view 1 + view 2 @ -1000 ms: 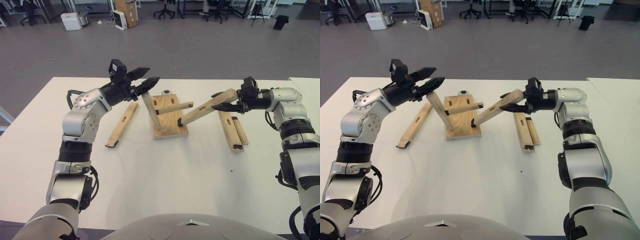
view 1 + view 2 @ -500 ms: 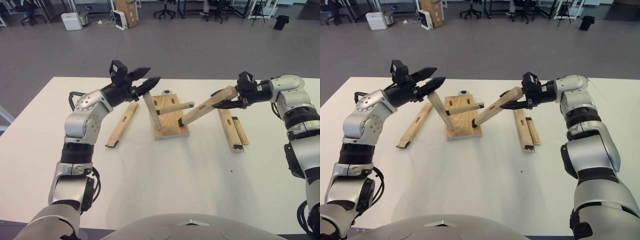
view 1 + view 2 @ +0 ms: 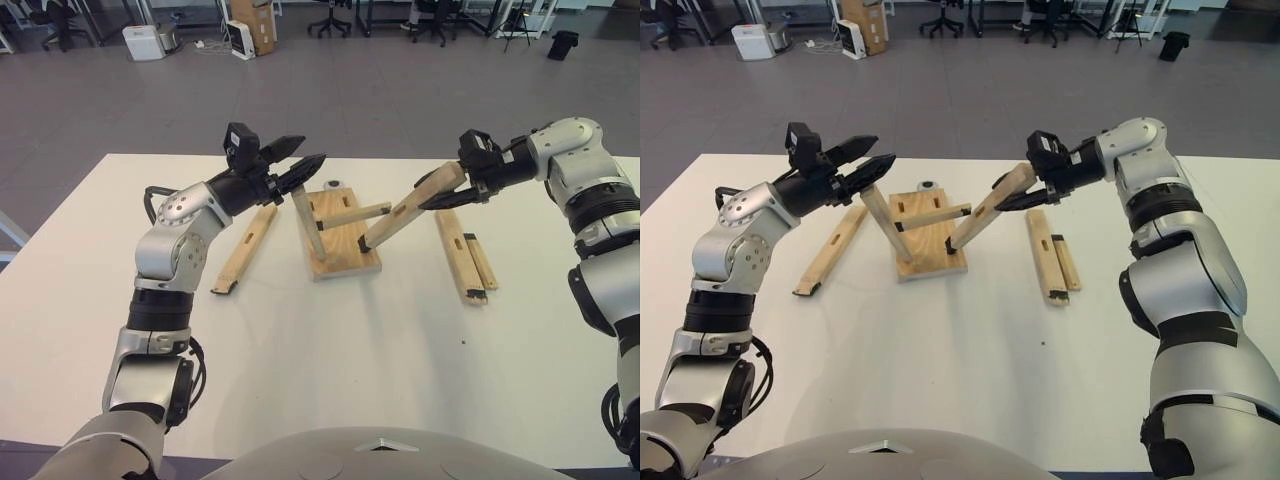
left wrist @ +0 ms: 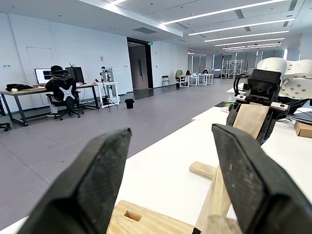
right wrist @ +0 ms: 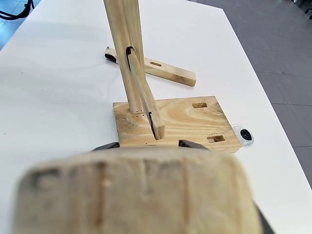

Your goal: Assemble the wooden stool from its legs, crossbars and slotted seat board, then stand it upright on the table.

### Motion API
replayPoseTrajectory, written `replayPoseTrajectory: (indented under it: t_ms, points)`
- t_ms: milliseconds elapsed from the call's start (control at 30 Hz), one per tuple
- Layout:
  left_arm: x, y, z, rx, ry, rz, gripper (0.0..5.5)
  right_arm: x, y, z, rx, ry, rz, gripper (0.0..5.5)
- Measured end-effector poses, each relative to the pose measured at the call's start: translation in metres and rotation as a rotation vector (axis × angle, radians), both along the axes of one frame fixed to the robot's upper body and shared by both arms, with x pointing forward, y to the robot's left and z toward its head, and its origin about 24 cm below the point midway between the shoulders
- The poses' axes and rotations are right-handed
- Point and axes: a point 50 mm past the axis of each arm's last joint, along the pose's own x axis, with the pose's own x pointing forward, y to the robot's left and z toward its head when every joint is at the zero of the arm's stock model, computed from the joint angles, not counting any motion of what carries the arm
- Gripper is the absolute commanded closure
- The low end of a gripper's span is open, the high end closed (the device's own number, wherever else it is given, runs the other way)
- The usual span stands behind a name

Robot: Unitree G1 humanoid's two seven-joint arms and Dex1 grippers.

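On the white table (image 3: 300, 400), toward the middle of its far edge, the seat board (image 3: 345, 262) is laid flat with its slots up. The held leg (image 3: 400, 212) is seen as a long slope. Its upper end is pinched between the closed fingers of the right gripper (image 3: 437, 192), above the table on the board's right. Its dark-tipped lower end is set at the board's right edge, near the corner facing the robot; whether that tip is seated in a slot cannot be told. A standing leg (image 3: 308, 222) is planted at the board's near left corner and is tilted a little toward the table's left edge, and a crossbar (image 3: 355, 212) is carried out from it toward the held leg. A loose leg (image 3: 245, 249) is laid flat to the board's left, and two loose pieces (image 3: 462, 258) to its right. The left gripper (image 3: 312, 149) is held at the standing leg's top with its fingers spread and nothing pinched between them. The coming move is judged to turn on the held leg's long axis, which is leaned well over toward the table's right edge. The right arm is the nearer one, and the upper end would have to be swung up and leftward until the leg is squared over its slot and met by the crossbar's free end.
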Motion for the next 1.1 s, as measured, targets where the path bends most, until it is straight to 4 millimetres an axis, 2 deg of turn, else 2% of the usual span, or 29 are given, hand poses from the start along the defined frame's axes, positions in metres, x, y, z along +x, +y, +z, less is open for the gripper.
replayPoseTrajectory:
  t_ms: [367, 633, 933, 1100]
  points:
    - [-0.003, -0.004, -0.004, -0.024, 0.006, 0.008, 2.47, 0.004, 0.004, 0.007, -0.065, 0.005, 0.008, 3.45]
    - [-0.003, -0.003, -0.004, -0.023, 0.006, 0.015, 2.47, 0.004, 0.014, 0.01, -0.125, -0.017, 0.07, 3.45]
    - [0.0, -0.002, -0.001, -0.018, 0.003, -0.003, 2.47, 0.0, 0.017, 0.007, -0.094, -0.005, 0.09, 3.45]
    - [0.002, 0.002, 0.001, 0.004, 0.001, -0.015, 2.47, -0.001, 0.02, 0.0, 0.008, 0.072, 0.051, 3.45]
